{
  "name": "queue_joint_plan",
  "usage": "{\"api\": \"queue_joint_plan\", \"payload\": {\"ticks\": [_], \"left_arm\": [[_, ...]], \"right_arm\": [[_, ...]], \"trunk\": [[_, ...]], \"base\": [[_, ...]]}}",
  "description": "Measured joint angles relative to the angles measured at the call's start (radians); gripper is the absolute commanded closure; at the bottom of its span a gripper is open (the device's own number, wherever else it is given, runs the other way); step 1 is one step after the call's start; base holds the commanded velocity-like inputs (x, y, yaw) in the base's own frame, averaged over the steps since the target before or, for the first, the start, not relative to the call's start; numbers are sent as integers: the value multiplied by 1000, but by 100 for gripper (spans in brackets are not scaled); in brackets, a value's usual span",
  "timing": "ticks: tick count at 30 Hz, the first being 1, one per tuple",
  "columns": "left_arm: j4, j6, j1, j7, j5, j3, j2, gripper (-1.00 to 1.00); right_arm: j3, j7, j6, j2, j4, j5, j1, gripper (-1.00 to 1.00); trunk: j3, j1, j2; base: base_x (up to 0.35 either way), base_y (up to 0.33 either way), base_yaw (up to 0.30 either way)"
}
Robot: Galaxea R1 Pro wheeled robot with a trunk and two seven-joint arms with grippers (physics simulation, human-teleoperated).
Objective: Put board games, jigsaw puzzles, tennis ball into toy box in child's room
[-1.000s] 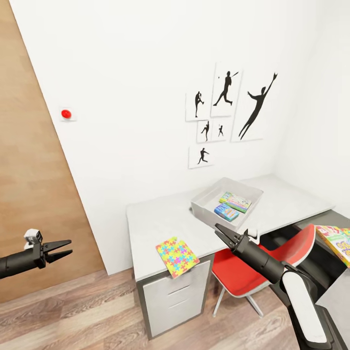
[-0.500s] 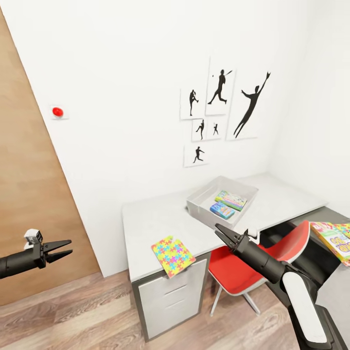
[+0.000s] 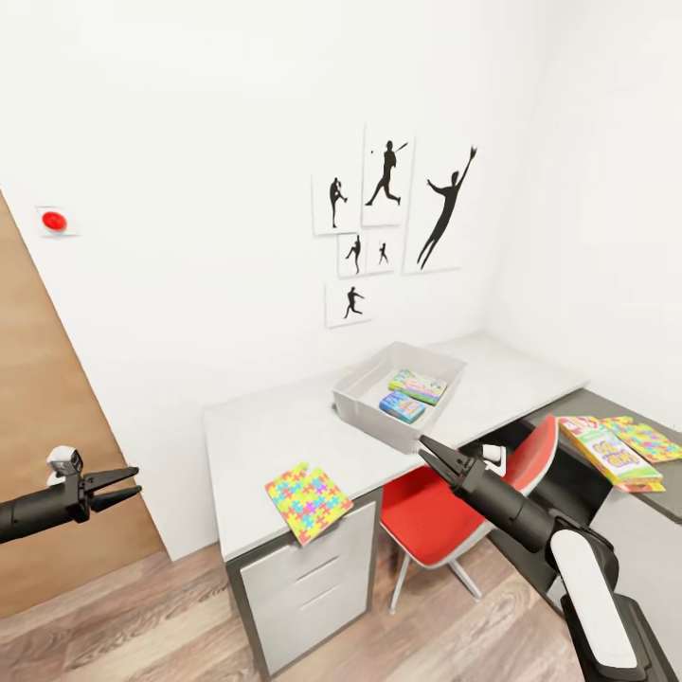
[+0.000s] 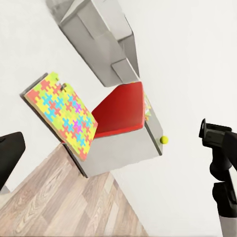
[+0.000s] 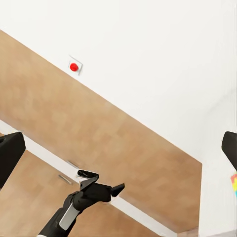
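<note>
The light-grey toy box (image 3: 364, 407) stands on the pale table (image 3: 275, 426). Inside it lie a multicolour board game (image 3: 418, 385) and a small blue one (image 3: 402, 407). One jigsaw puzzle (image 3: 308, 489) lies at the table's front edge, slightly overhanging; it also shows in the left wrist view (image 4: 61, 113). On the lower dark section lie a third board game (image 3: 606, 450) and a second jigsaw puzzle (image 3: 649, 439). The tennis ball (image 4: 164, 140) sits at that section's edge. My left gripper (image 3: 138, 480) hangs open far to the left, above the floor. My right gripper (image 3: 424, 445) is open, over the red chair, below the toy box.
A red chair (image 3: 455, 511) stands tucked at the table, under my right arm. A brown door (image 3: 47, 455) fills the left side. A red dome on a white plate (image 3: 54, 221) and black silhouette posters (image 3: 388, 218) hang on the white wall. Wood-plank floor (image 3: 142, 616) lies before the table.
The camera has swung right, so the table, posters and door have shifted left in the picture and more of the dark section shows. Both arms keep their pose.
</note>
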Motion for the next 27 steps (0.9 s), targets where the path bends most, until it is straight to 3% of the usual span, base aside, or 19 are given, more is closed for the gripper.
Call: {"api": "queue_joint_plan", "payload": {"ticks": [10, 27], "left_arm": [[-1, -2, 0, 0, 1, -1, -3, -100], [-1, -3, 0, 0, 0, -1, -3, -100]], "right_arm": [[0, 0, -1, 0, 1, 0, 0, -100], [0, -7, -3, 0, 7, 0, 0, -100]], "trunk": [[10, 0, 0], [11, 0, 0]], "base": [[-96, -127, -197], [-16, -85, -10]]}}
